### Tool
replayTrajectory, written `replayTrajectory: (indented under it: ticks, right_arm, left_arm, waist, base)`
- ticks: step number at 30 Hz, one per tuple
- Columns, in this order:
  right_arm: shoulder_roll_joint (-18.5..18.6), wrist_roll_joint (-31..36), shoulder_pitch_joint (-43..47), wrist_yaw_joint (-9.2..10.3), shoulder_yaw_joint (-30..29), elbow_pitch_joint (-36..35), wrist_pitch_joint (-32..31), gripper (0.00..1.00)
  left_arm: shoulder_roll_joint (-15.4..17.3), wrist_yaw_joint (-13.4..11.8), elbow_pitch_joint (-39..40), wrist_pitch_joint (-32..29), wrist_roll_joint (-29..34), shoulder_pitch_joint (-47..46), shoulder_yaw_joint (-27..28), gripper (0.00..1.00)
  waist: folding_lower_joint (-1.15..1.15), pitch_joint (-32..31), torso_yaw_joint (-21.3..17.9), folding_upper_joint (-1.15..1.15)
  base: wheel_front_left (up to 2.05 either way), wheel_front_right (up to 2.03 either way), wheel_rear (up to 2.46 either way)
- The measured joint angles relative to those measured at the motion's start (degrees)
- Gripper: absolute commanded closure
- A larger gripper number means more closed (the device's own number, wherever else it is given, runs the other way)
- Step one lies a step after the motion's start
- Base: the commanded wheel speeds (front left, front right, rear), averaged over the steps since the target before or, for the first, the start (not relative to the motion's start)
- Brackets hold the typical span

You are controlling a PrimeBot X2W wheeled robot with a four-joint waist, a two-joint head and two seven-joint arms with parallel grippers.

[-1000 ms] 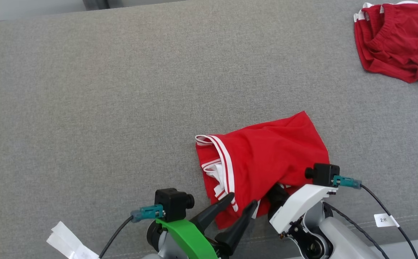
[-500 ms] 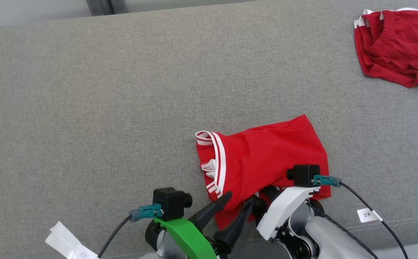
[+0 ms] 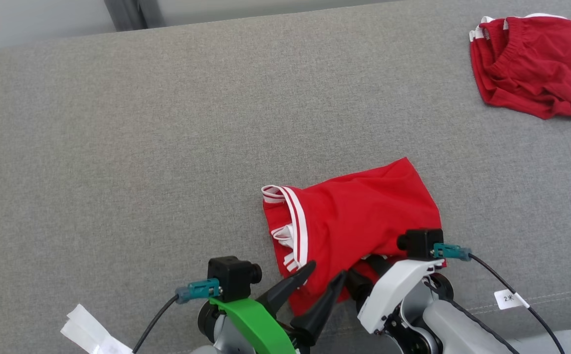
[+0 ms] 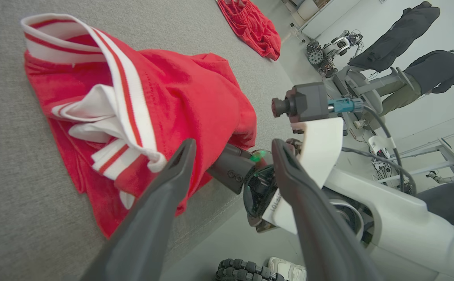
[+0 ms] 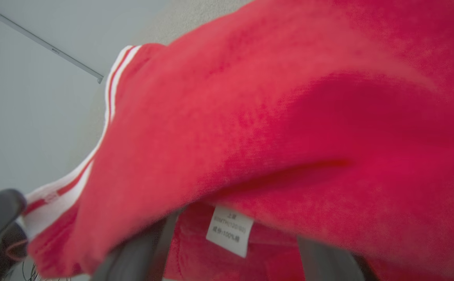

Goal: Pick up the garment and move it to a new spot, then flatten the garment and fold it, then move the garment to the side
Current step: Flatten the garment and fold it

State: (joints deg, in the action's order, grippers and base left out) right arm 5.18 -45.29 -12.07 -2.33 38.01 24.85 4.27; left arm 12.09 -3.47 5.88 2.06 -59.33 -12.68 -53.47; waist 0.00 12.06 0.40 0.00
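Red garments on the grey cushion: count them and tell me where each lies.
2. The striped garment lies crumpled close in front of the robot; the other garment sits bunched at the far right. None seems hidden.

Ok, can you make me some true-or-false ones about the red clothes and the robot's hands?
1. Two red garments lie on the grey surface: the near garment and the far garment. True.
2. The left gripper is squeezing the near garment. False: its fingers stand apart at the garment's near edge.
3. The near garment has white stripes. True.
4. The far garment lies on the robot's left. False: it lies far off to the right.
5. The right gripper reaches under the near garment. True.
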Motion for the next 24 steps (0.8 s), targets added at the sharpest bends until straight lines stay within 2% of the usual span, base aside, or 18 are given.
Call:
replayTrajectory:
  ticks: [8, 24]
  right_arm:
    - [2.7, 3.0, 1.32, 1.45, 1.79, -2.36, -0.03, 0.0]
    - [6.3, 3.22, 6.04, 3.0, 1.91, -8.47, -1.2, 0.0]
  left_arm:
    - [0.03, -0.01, 0.08, 0.07, 0.0, 0.02, 0.04, 0.0]
    - [0.1, -0.02, 0.15, 0.08, 0.0, 0.03, 0.11, 0.0]
  waist:
    - [0.0, 0.07, -0.65, 0.0]
    - [0.0, 0.29, -1.8, 0.0]
  base:
    - [0.0, 0.0, 0.0]
    - [0.0, 0.0, 0.0]
